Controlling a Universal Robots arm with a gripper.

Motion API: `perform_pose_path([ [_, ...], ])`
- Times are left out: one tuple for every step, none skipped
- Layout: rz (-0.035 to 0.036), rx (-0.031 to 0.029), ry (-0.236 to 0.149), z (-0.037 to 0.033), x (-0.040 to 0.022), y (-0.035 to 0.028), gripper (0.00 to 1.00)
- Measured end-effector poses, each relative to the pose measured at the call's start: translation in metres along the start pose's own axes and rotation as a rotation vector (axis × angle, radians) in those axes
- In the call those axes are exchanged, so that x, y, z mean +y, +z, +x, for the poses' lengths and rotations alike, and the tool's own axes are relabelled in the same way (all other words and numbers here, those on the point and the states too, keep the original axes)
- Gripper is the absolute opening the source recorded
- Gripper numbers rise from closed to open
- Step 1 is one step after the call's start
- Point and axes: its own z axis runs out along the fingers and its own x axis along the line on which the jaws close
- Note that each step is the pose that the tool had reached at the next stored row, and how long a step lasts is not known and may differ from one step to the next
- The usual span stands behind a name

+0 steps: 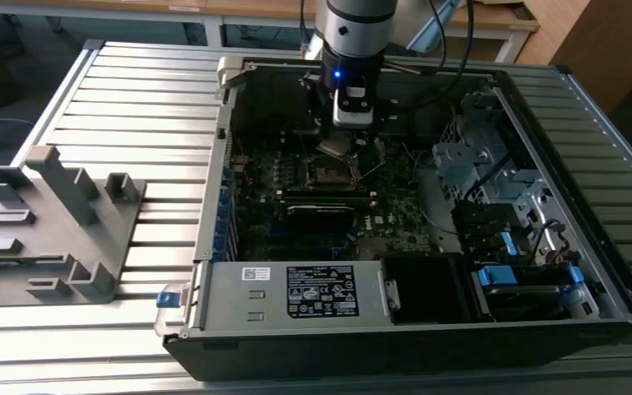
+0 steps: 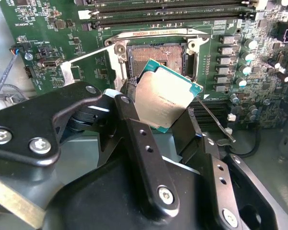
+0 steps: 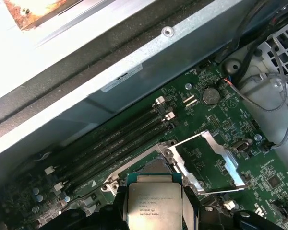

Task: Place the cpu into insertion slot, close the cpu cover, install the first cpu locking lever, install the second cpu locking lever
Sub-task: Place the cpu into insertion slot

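Though arm (image 1: 355,33) upright, cpu (image 1: 335,146) tilted

The cpu (image 2: 164,98) above the insertion slot (image 2: 156,53)
It hangs tilted just over the slot, inside the case (image 1: 404,350), with the cpu cover (image 3: 225,152) swung open beside it

You see the cpu (image 2: 163,98), a small flat square chip with a dull silver-grey face and teal edges, clamped at opposite sides by the black metal gripper (image 2: 156,112). The chip sits tilted, overlapping the near edge of the insertion slot (image 2: 156,55), a square socket with a dark centre and silvery rim on the green motherboard (image 2: 48,28). The cpu cover (image 2: 93,54), a thin silvery frame, is swung open beside the slot. A thin metal lever rod (image 2: 213,120) is swung open beside the chip. Long black memory slots (image 2: 173,12) run beyond the socket.
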Motion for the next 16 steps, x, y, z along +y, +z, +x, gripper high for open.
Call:
perform_pose_path([
  [0.0000,-0.0001,0.001,0.0000,0.0000,0.0000,0.54],
  [0.0000,-0.0001,0.002,0.0000,0.0000,0.0000,0.54],
  [0.0000,-0.0002,0.003,0.0000,0.0000,0.0000,0.54],
  [-0.0001,-0.0002,0.003,0.0000,0.0000,0.0000,0.54],
  [-0.0001,-0.0003,0.004,0.0000,0.0000,0.0000,0.54],
  [-0.0001,-0.0003,0.005,0.0000,0.0000,0.0000,0.54],
  [-0.0001,-0.0005,0.007,0.0000,0.0000,0.0000,0.54],
  [-0.0001,-0.0006,0.008,0.0000,0.0000,0.0000,0.54],
  [-0.0001,-0.0006,0.008,0.0000,0.0000,0.0000,0.54],
  [-0.0001,-0.0005,0.008,0.0000,0.0000,0.0000,0.54],
  [-0.0001,-0.0005,0.008,0.0000,0.0000,0.0000,0.54],
  [-0.0001,-0.0005,0.008,0.0000,0.0000,0.0000,0.54],
  [-0.0001,-0.0006,0.008,0.0000,0.0000,0.0000,0.54],
  [-0.0002,-0.0006,0.008,0.0000,0.0000,0.0000,0.54],
  [-0.0002,-0.0006,0.008,0.0000,0.0000,0.0000,0.54],
  [-0.0001,-0.0006,0.008,0.0000,0.0000,0.0000,0.54],
])
